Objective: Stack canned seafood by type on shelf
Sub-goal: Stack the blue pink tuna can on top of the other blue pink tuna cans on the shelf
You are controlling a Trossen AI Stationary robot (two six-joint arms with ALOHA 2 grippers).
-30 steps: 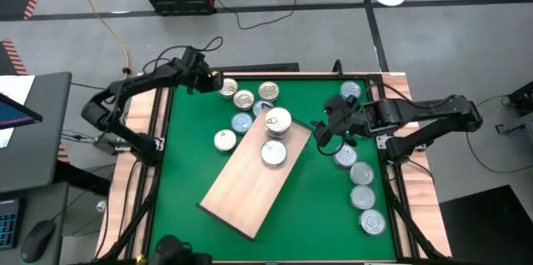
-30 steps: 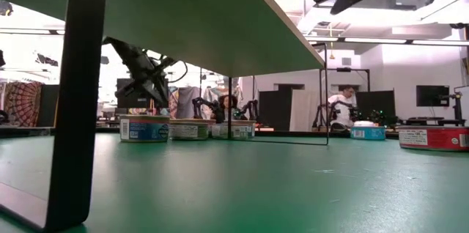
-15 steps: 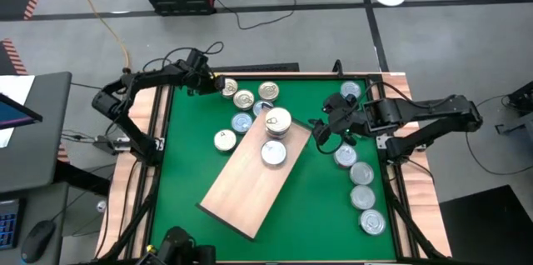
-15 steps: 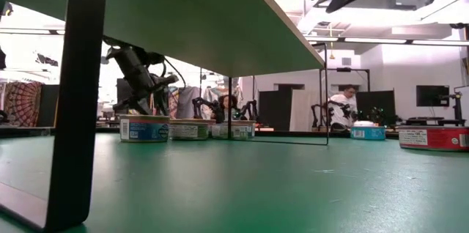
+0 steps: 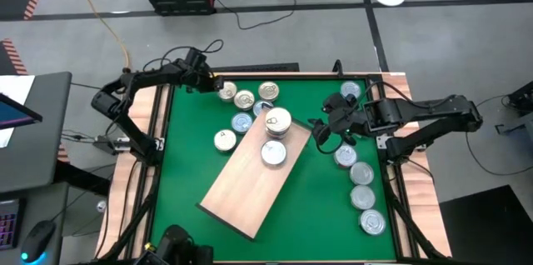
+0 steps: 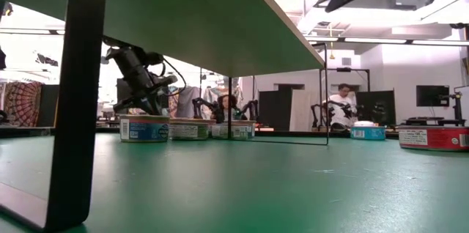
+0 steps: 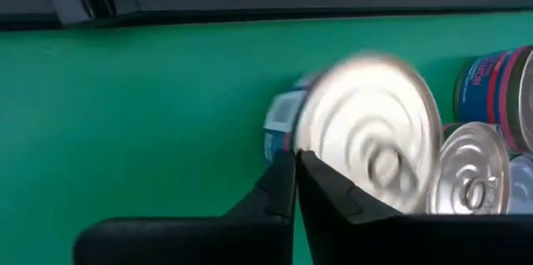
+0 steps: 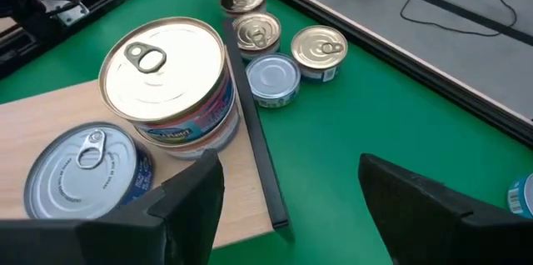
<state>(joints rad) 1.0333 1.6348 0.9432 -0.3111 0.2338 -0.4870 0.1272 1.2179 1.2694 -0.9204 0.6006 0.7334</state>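
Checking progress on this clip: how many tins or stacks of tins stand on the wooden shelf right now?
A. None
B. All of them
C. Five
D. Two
D: on the shelf stand a gold-lidded stack and one silver-lidded tin; the other tins sit on the green table.

One camera looks straight down on the shelf (image 5: 255, 175). Another sits at counter (image 6: 293, 182) height beneath it. The right wrist camera views its tins close.

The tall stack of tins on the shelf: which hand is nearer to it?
Right. The right hand is just beside the tall stack; the left hand is farther, at the table's far-left corner.
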